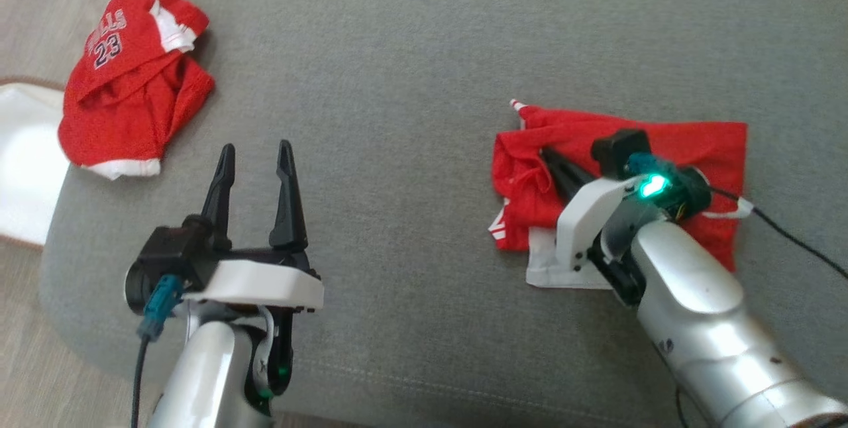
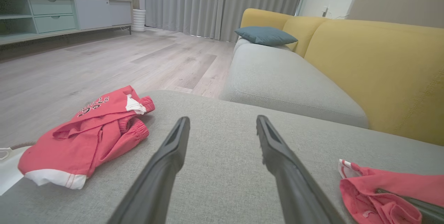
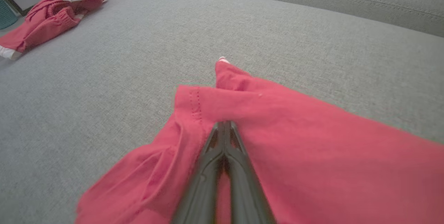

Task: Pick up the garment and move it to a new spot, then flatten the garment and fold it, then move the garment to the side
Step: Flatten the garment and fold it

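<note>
Garments, two, both red, on one grey cushion [image 1: 411, 83]; the garment [image 1: 689, 143] lies under the right end effector [image 3: 224, 124], fingers pressed together, tips meeting a fold, any pinched cloth unclear; the other garment [image 1: 132, 103] sits ahead-left of the left end effector [image 1: 257, 146], spread wide and empty, near the cushion's corner; bare cushion lies between them.
</note>
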Robot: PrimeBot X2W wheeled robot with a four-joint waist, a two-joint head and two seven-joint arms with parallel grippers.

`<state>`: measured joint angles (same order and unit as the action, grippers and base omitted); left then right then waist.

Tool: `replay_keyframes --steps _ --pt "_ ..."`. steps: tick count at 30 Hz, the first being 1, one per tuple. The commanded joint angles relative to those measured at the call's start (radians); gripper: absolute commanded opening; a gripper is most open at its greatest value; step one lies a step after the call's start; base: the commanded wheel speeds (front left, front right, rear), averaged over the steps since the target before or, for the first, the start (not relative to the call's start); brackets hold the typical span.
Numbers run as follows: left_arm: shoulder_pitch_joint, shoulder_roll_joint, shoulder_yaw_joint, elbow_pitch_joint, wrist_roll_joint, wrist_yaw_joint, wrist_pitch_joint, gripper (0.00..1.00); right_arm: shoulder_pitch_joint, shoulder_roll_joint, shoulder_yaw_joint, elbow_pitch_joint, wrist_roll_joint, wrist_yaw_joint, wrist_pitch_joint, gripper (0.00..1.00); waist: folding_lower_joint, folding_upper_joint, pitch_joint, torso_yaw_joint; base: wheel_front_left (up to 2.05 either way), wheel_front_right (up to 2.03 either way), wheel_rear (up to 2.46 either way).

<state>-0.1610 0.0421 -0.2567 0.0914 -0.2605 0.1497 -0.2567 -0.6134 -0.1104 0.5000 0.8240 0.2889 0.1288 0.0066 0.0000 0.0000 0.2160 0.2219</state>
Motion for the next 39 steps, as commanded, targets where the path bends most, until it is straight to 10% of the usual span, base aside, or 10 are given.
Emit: replay_keyframes --steps 1,39 --pt "-0.040 0.008 0.024 -0.034 -0.007 0.002 -0.005 1.00 -0.032 0.011 0.006 -0.013 -0.007 0.002 -0.006 0.00 0.0000 0.0000 0.016 0.018 0.00 0.00 0.00" --pt "-0.024 0.008 0.050 -0.039 0.014 0.002 -0.005 1.00 0.053 0.055 -0.250 0.003 -0.193 0.002 -0.255 0.00 0.0000 0.0000 -0.053 -0.125 0.00 0.00 0.00"
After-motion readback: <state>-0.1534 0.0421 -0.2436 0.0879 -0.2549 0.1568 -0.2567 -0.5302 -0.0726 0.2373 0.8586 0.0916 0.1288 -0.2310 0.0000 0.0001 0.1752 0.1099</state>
